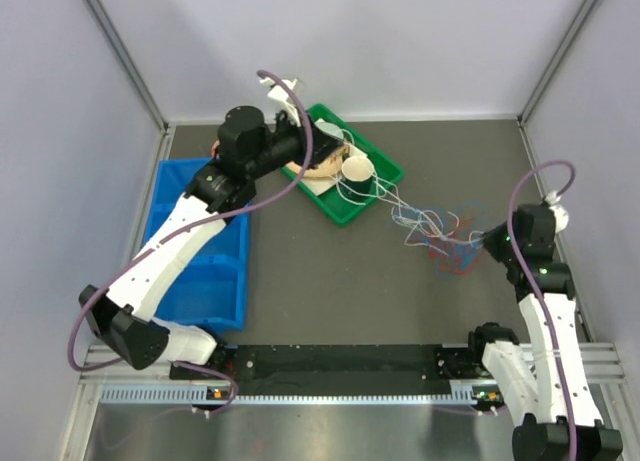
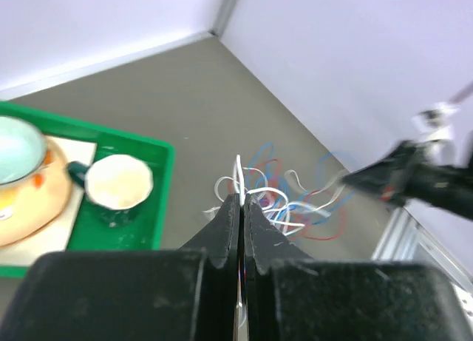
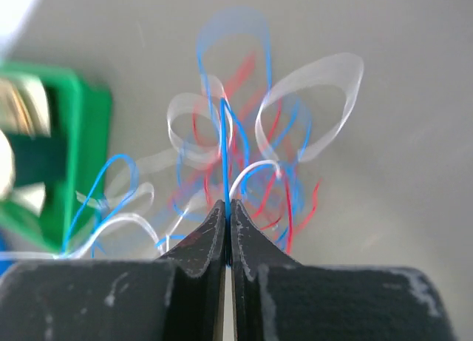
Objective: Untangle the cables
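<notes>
Two grippers each pinch a different strand, and we read that as the reason for the whole layout. Nearest us, at about 8 o'clock on the surface (image 1: 330, 281), a blue bin (image 1: 205, 281) sits under the left arm and plays no part in the hold.

Farther out, at roughly 3 o'clock, the right gripper (image 3: 227, 206) is pressed together on the blue cable (image 3: 224, 149), which rises straight from between its fingertips in the wrist view. The cables (image 1: 440, 236) lie as a loose knot on the surface at that gripper's 9 o'clock. The red cable (image 1: 447, 258) is looped through the blue on the near side, and white loops fan away toward 10 o'clock. We judge the right gripper is held well above the surface at the knot's edge to anchor one colour there.

Farthest, at 12 o'clock, the left gripper (image 2: 242, 200) hangs above the green tray (image 1: 345, 218). Its fingers are pressed together on the white cable (image 2: 238, 169), which stands up from between the tips. From there white strands run back toward the knot, and they look slack rather than drawn out. A cup (image 1: 357, 169) and a bowl (image 2: 26, 200) occupy the tray beneath. Holding the white strand raised probably stops it from snagging on them.

With the two holds on opposite sides of the knot, pulling apart should slide white out of blue. The red cable, gripped by neither, may tighten instead.
</notes>
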You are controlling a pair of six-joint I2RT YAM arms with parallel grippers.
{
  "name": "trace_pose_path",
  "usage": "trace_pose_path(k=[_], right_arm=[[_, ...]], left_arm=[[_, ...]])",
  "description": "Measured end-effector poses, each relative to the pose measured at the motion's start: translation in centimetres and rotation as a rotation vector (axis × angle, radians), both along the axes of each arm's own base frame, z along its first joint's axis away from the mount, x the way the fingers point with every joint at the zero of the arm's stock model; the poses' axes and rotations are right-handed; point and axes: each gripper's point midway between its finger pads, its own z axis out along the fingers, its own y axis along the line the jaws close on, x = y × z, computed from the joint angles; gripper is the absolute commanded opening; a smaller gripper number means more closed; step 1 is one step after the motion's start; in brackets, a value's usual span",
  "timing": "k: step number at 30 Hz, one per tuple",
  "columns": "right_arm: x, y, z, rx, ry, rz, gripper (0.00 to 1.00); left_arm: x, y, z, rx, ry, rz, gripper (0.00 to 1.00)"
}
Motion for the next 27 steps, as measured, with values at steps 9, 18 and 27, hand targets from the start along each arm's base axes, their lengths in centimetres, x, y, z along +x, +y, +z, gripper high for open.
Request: trace_pose_path(k=[9, 18, 27], right_arm=[[0.9, -4.3, 6.8, -0.204, -0.126, -0.112, 0.00], [-0.6, -2.6, -5.9, -0.083, 0.197, -0.074, 0.00], [-0.1, -1.6, -3.4, -0.056, 0.071, -0.020, 0.73]], left_arm=[[1.5, 6.9, -1.0, 0.036, 0.031, 0.211, 0.00], [-1.7, 9.6, 4.2, -0.045, -0.071, 0.231, 0.00], [-2.6, 7.8, 5.1, -0.164, -0.053, 0.115, 0.00]])
